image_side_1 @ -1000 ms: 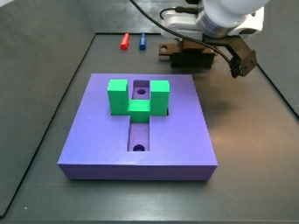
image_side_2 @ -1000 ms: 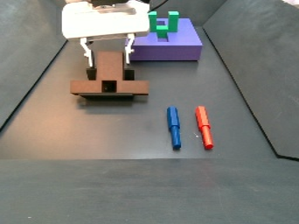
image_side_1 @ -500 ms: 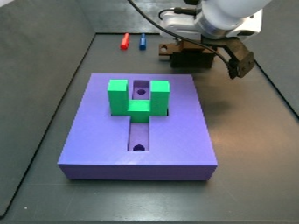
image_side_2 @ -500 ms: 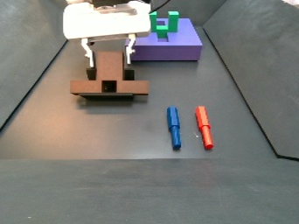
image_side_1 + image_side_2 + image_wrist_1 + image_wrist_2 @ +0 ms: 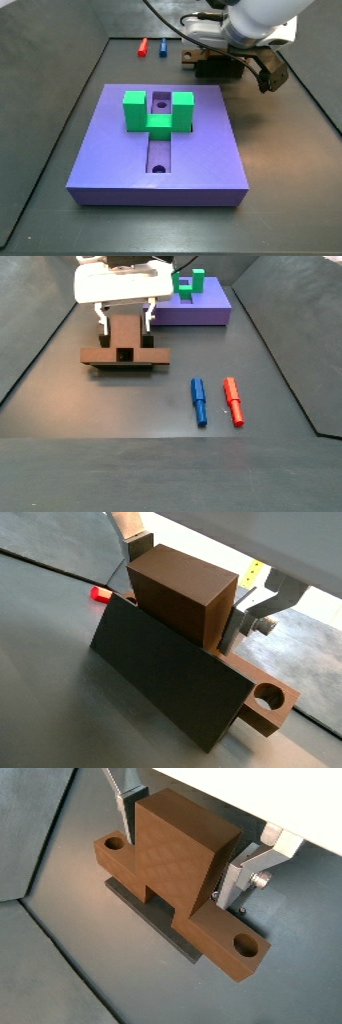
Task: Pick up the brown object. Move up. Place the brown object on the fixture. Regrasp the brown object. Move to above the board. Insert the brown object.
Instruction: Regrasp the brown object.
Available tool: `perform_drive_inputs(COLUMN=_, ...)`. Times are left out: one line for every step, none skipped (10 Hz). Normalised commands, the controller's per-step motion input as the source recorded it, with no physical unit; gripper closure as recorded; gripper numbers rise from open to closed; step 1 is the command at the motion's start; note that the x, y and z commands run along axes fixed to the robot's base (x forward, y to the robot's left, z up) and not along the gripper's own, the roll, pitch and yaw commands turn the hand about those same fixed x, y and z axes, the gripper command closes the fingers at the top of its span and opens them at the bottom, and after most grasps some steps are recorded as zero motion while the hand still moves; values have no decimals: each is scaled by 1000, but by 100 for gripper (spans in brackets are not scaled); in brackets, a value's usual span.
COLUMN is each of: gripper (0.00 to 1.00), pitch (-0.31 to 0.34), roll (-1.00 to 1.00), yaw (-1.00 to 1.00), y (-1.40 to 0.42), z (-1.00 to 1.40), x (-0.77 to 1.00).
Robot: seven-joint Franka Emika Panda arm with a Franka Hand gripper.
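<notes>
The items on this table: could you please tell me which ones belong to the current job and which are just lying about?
Belonging to the job:
brown object, between the tool's fingers
fixture, under the brown object
board, with its green block

Lying about:
blue marker
red marker

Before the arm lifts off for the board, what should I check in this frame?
1. Brown object seated on the fixture: ok; it rests across it in a side view.
2. End effector straddling the block's upright arm: ok, in both wrist views.
3. Fingers closed on the block: not yet; they sit close on both sides, but are still open.
4. Board slot free where it shows: ok; the green block straddles its middle.
5. Pens away from the path: ok; the red pen and blue pen lie apart from the fixture.
</notes>
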Motion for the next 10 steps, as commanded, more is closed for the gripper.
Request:
perform_drive_inputs(gripper=100, pitch=0, roll=0, yaw=0, y=0, z=0, x=0)
perform_drive_inputs(gripper=100, pitch=0, roll=0, yaw=0, y=0, z=0, x=0)
perform_drive_inputs(gripper=100, pitch=0, roll=0, yaw=0, y=0, z=0, x=0)
perform_drive_inputs(gripper=100, pitch=0, roll=0, yaw=0, y=0, z=0, x=0)
perform_drive_inputs(gripper=100, pitch=0, roll=0, yaw=0, y=0, z=0, x=0)
perform_drive_inputs(gripper=100, pitch=0, roll=0, yaw=0, y=0, z=0, x=0)
perform_drive_inputs(gripper=100, pitch=0, roll=0, yaw=0, y=0, z=0, x=0)
perform_drive_inputs(gripper=100, pitch=0, roll=0, yaw=0, y=0, z=0, x=0)
perform_drive_inputs(gripper=100, pitch=0, roll=0, yaw=0, y=0, z=0, x=0)
perform_drive_inputs(gripper=100, pitch=0, roll=0, yaw=0, y=0, z=0, x=0)
